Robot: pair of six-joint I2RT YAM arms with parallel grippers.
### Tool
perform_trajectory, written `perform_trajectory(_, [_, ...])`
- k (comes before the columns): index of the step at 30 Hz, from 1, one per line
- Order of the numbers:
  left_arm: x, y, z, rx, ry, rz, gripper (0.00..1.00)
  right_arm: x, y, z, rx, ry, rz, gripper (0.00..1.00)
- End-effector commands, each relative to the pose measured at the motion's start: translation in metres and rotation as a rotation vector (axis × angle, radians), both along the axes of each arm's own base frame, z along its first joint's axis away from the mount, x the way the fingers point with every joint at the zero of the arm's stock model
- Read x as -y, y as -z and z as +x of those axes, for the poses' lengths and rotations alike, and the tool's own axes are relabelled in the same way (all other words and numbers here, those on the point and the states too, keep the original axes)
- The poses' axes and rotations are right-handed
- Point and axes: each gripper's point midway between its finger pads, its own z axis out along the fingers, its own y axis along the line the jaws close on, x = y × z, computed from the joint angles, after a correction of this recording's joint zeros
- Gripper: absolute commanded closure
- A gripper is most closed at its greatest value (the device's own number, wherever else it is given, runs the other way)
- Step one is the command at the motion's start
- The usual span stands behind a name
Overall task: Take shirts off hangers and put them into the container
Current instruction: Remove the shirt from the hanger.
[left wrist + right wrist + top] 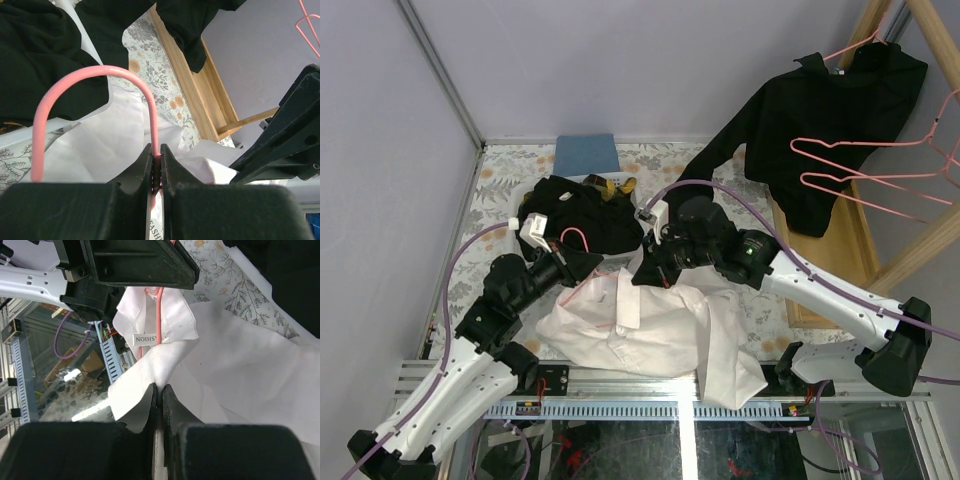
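White shirt (240, 365) pinched by right claw (159, 392) beside the pink hanger (100, 69), which left claw (156, 170) clamps, likely to separate them.

- floral table cover (505, 175) is showing a grey-and-orange flower print at the left and along the far strip
- small folded blue cloth (586, 154) is lying flat at the far edge of that cover, next to the back wall
- long wooden tray (842, 255) is sitting on the right side, running near to far
- pale wooden rack beams (920, 258) are slanting at the right, beside the tray
- lilac walls (620, 60) are closing in the back and left
- slotted grey rail (610, 411) is running along the near edge
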Motion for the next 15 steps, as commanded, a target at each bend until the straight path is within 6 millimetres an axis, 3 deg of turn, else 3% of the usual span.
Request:
perform_trajectory(1, [-0.004, -0.02, 0.0, 0.05, -0.023, -0.02, 1.0, -0.004, -0.017, 0.003, 0.04, 0.008, 0.049, 1.0])
perform_trajectory(10, [-0.028, 0.002, 0.005, -0.01, -0.151, 0.065, 1.0, 0.033, -0.039, 0.031, 0.192, 0.256, 0.06, 1.0])
perform_trajectory(15, [-0.037, -0.002, 0.004, 0.002, -0.187, 0.065, 1.0, 0.05, -0.041, 0.034, 0.236, 0.309, 0.039, 1.0])
